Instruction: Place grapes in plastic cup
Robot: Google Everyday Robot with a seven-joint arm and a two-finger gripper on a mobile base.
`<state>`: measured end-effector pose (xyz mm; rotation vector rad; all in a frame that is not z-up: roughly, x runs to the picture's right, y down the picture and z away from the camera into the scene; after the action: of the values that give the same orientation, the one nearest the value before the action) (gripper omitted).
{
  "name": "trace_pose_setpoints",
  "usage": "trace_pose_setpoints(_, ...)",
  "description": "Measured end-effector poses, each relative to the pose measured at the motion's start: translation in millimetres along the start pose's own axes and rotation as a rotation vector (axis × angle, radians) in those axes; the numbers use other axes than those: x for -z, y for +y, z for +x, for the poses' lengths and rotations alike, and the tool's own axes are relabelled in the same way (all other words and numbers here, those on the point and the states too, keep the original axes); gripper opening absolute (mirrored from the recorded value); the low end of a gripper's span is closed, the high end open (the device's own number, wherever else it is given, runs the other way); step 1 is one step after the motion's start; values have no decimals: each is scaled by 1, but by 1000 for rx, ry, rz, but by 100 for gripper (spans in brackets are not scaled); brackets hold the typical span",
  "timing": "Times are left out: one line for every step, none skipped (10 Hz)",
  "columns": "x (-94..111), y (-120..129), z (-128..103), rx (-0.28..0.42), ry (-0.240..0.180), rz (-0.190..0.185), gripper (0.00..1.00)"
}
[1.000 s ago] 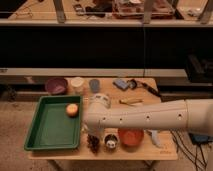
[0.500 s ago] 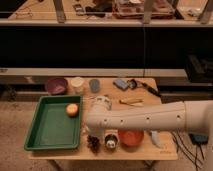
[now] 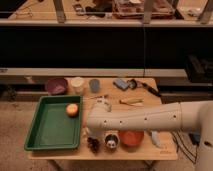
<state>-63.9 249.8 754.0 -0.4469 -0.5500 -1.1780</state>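
Our gripper (image 3: 107, 141) hangs at the table's (image 3: 106, 90) near edge beside the grapes (image 3: 93, 145), well apart from the plastic cup (image 3: 94, 85); we cannot tell how its jaws stand.

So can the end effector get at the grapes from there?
Likely yes: the end effector sits just above the grapes near the table's front edge; nothing seems to lie between.

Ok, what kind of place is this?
Probably a robotics lab: a wooden table staged with a green tray and plastic cup, cluttered bench behind. The gripper sits low by the grapes at the table's front.
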Motion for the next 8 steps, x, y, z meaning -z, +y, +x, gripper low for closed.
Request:
trace_pose_setpoints(-5,2,-2,-3,-6,-3,65)
trace_pose_setpoints(-8,4,-3,-5,-8,-5,65)
trace_pose_setpoints(-12,4,-3,-7,-13,-5,65)
trace_pose_setpoints(-15,5,-4,-11,-17,-6,65)
trace_pose_setpoints(-20,5,-3,-18,-20,-5,63)
trace_pose_setpoints(-22,4,-2,-22,-21,-4,57)
trace_pose_setpoints(-23,3,-2,-25,-25,-3,49)
trace_pose_setpoints(-23,-1,-4,-27,-34,2,37)
